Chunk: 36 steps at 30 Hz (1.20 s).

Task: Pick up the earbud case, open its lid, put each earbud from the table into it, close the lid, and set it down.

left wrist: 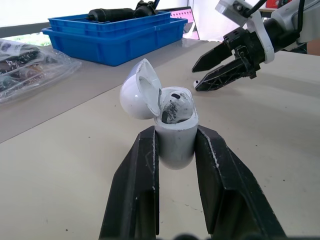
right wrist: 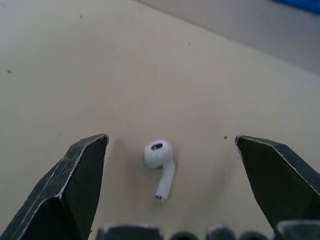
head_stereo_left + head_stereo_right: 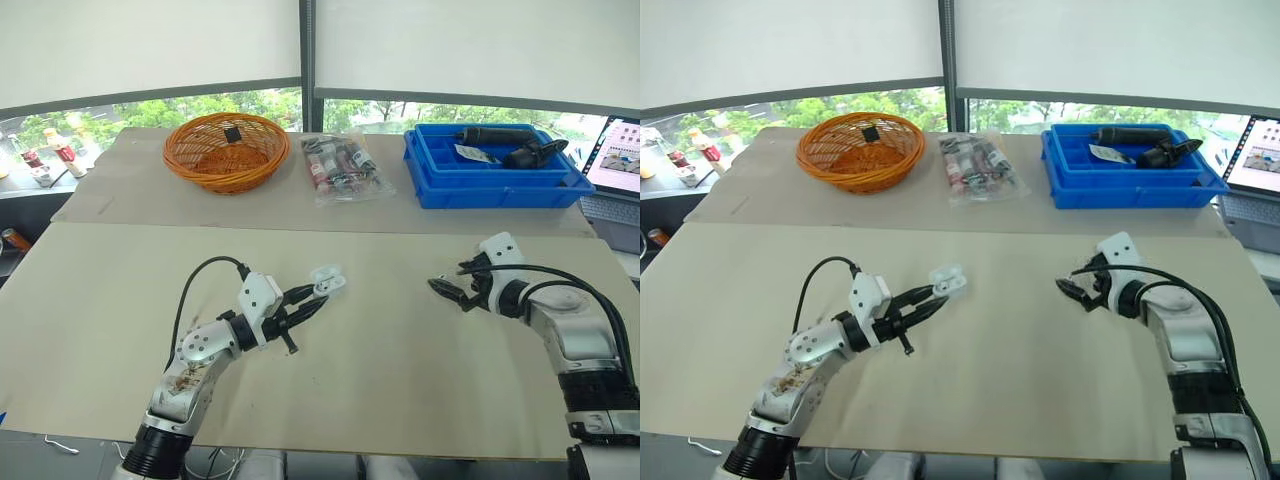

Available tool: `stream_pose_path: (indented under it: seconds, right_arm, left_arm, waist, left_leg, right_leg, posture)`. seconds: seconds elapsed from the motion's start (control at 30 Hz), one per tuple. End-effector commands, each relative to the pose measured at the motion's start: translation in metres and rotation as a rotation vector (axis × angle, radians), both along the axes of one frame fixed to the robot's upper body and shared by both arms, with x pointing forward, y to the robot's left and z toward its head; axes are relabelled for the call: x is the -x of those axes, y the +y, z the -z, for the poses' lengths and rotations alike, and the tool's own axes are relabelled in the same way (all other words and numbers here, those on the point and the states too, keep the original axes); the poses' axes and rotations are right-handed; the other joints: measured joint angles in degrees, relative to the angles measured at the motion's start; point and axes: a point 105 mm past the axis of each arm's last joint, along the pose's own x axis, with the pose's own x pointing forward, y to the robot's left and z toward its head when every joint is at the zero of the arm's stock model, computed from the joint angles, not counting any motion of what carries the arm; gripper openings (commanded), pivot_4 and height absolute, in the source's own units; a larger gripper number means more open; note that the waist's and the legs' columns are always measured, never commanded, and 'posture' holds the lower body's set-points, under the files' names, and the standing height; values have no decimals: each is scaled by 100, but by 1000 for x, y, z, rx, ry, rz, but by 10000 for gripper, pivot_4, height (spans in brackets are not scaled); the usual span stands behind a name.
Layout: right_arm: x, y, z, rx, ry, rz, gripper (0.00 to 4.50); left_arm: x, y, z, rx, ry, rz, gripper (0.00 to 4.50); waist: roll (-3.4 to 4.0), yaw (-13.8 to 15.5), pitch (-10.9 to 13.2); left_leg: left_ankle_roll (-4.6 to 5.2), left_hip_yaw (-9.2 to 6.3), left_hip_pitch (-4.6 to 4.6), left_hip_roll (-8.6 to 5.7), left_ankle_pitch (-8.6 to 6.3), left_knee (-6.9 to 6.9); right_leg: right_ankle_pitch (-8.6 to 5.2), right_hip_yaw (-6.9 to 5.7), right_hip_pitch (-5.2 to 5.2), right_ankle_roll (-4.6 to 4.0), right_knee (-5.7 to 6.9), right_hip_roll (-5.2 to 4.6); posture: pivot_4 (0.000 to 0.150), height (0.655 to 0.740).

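Observation:
My left gripper (image 3: 320, 295) is shut on the white earbud case (image 1: 172, 132), held above the table left of centre. The case's lid (image 1: 139, 91) is flipped open. A rounded white shape sits in the case's dark opening; I cannot tell whether it is an earbud. One white earbud (image 2: 160, 167) lies on the table, stem toward the camera in the right wrist view. My right gripper (image 3: 447, 292) is open and low over the table, its two black fingers (image 2: 75, 180) on either side of the earbud without touching it. The left wrist view shows the earbud (image 1: 196, 83) under the right gripper (image 1: 220, 67).
Along the back of the table stand an orange wicker basket (image 3: 226, 150), a clear bag of small items (image 3: 345, 168) and a blue tray (image 3: 490, 185) holding black tools. A laptop (image 3: 615, 160) sits at the far right. Bottles (image 3: 60, 152) stand at the far left.

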Motion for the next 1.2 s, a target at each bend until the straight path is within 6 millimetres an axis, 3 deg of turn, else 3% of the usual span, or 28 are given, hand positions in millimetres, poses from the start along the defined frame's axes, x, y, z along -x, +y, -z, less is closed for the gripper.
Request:
stream_pose_path:
  seconds: [0.03, 0.47, 0.63, 0.77, 0.9, 1.2]
  right_arm:
    - [0, 0, 2, 17, 22, -17, 45000]
    - [13, 13, 12, 34, 22, -57, 3288]
    - [39, 25, 1, 110, -2, -205, 3294]
    - [85, 37, -6, 216, 16, -448, 3294]
    - [121, 31, -3, 383, 61, -651, 3294]
    - [160, -1, 9, 576, 175, -901, 3294]
  left_arm:
    - [3, -2, -14, 13, -62, 14, 5393]
    - [0, -5, -15, 14, -64, 22, 5393]
    - [3, -4, -13, 13, -59, 21, 5393]
    - [7, -1, -11, 13, -49, 7, 5393]
    - [13, 1, -8, 8, -30, 3, 5393]
    - [27, -2, -2, 16, 15, 14, 5393]
  waist:
    - [3, -15, -1]
    - [3, -64, -2]
    - [4, -51, -2]
    - [4, -22, -1]
    - [2, -12, 0]
    - [-1, -40, 2]
  left_leg:
    - [0, 0, 1, 0, 0, 0]
    - [0, -1, 9, 2, 0, 1]
    - [1, -2, 8, 2, 0, 0]
    - [2, -3, 4, 1, -1, 0]
    - [2, -2, 6, 1, -1, 4]
    - [2, 1, 15, 1, -1, 4]
  right_leg:
    - [0, 1, 0, 0, 2, 0]
    - [0, -1, 8, 0, 2, 2]
    - [0, -2, 8, 1, 2, 2]
    - [-1, -2, 8, 2, -2, 0]
    - [-1, -2, 11, 3, -2, 0]
    - [-1, 1, 17, 3, -2, 1]
  posture:
    - [1500, 7136]
    - [1500, 7136]
    - [1500, 7136]
    - [1500, 7136]
    - [1500, 7136]
    - [1500, 7136]
